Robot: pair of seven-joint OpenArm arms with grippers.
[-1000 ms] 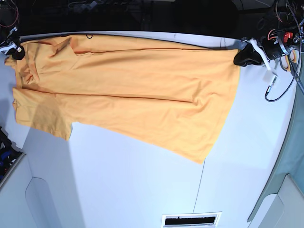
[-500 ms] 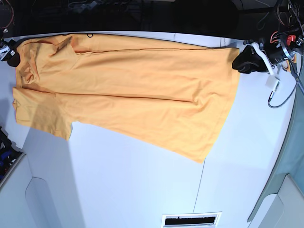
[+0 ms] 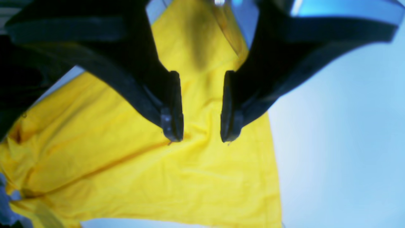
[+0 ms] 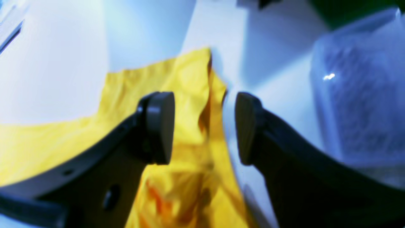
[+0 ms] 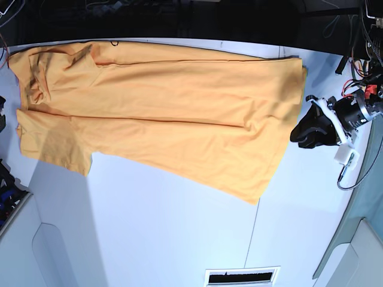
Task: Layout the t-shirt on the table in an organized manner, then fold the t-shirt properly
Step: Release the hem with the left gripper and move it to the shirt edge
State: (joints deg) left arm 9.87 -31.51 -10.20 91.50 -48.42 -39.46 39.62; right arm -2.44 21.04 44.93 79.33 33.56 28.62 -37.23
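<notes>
Shirt laid out, both my grippers empty.

In the base view the t-shirt [image 5: 161, 107] spreads across the upper half of the table [image 5: 149, 227], collar end far left, hem right. My right gripper [image 4: 204, 126] gapes over a rumpled corner, holding nothing; my left gripper [image 5: 312, 128], middle right, stands parted just beside the hem. The cloth looks light, limp and crease-prone, so I'd pinch corners at hem and shoulder.

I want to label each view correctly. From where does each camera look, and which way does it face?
Base: high above, facing down on the table and t-shirt; left gripper at right.
Left wrist: on the left arm, facing down between its open fingers at the t-shirt's edge.
Right wrist: on the right arm, facing past the open right gripper at a t-shirt corner.
All share the t-shirt.
</notes>
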